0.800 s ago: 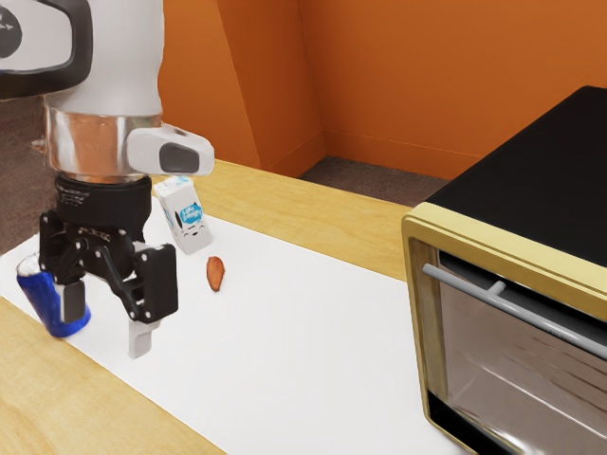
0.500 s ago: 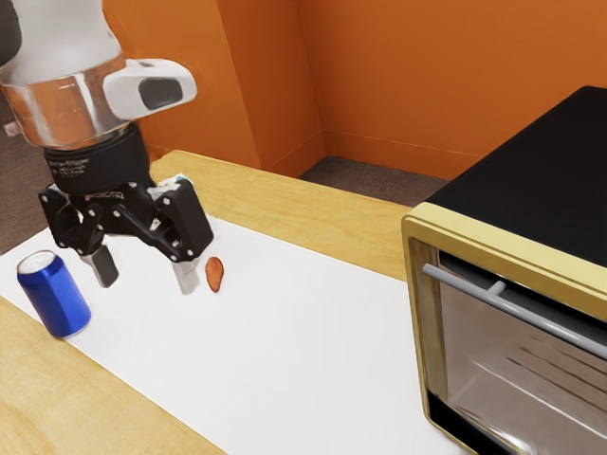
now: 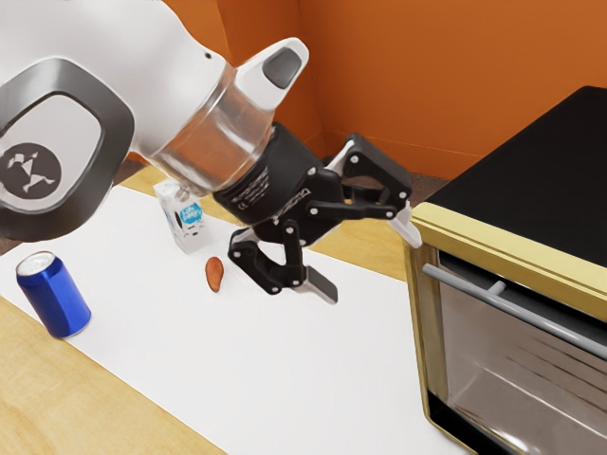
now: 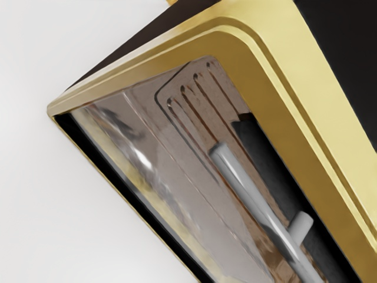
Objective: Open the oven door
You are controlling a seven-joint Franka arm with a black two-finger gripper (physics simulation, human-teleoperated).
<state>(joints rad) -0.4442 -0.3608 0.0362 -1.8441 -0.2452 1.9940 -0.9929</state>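
My gripper (image 3: 372, 267) is tilted toward the oven in the exterior view, its two fingers wide apart with nothing between them. One fingertip is close to the oven's near upper corner; whether they touch I cannot tell. The oven (image 3: 531, 161) has a black top and a yellow frame. Its door (image 3: 493, 379) is closed, with a grey bar handle (image 3: 531, 315) across the upper part. In the wrist view the handle (image 4: 250, 200) runs in front of the glass door (image 4: 171, 159), inside the yellow frame.
A blue can (image 3: 57, 299) stands at the exterior view's left on the white sheet (image 3: 285, 379). Behind the arm are a small white and blue carton (image 3: 182, 220) and a reddish-brown object (image 3: 214, 274). Orange walls rise behind the wooden table (image 3: 370, 245).
My hand has swung from above the can toward the exterior view's right, up to the oven, and has tilted toward it. The can, carton and oven stand as before.
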